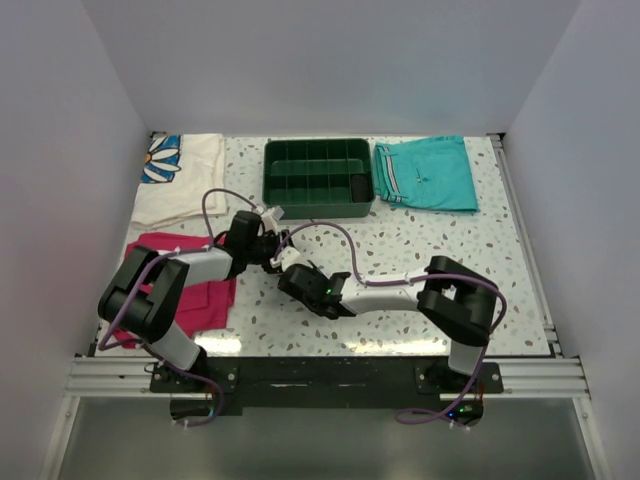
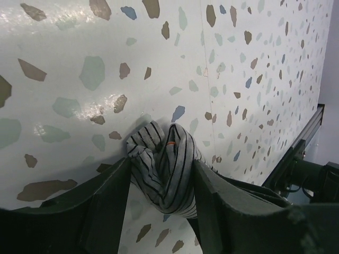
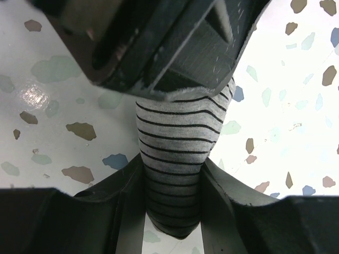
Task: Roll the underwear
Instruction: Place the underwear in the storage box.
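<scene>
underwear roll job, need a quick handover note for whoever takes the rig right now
Left gripper: half open around the underwear and still opening, cloth bunched between its fingers.
Right gripper: shut on the same bundle, close up against the left one.
Where: over the table, on the near side of the green tray.
Done: cloth gathered into a compact bundle.
To do: neat roll unconfirmed; finish rolling, set down, release.

I get the top view from high behind the near edge, looking down over the whole bench [image 1: 450, 260]. Both wrist views sit very close above it and share the same underwear [image 2: 164, 172].
</scene>
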You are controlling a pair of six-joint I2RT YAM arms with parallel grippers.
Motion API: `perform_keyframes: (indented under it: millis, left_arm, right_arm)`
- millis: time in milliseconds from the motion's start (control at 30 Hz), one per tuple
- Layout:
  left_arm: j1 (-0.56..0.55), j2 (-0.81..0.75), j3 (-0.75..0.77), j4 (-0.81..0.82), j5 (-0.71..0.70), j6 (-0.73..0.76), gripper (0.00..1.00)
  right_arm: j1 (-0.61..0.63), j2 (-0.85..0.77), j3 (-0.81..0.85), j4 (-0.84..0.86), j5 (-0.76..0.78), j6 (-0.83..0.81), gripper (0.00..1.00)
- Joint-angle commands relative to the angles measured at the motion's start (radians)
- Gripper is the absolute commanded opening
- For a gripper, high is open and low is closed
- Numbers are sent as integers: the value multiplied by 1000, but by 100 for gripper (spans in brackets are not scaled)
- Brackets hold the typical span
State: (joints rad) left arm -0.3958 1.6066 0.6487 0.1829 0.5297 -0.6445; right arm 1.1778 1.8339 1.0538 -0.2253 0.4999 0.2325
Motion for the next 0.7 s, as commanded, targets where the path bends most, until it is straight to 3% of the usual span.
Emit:
perform_keyframes:
  millis: [0, 300, 667]
  left_arm:
    - [28, -27, 49, -65, -57, 28, 56]
    - [41, -80, 37, -98, -119, 5, 59]
    - [41, -195, 3, -155, -149, 31, 59]
  right_arm:
    - [-10, 64, -84, -157, -113, 87, 31]
    - [-95, -53, -109, -160, -199, 129, 23]
    - [-233, -165, -51, -200, -287, 140, 5]
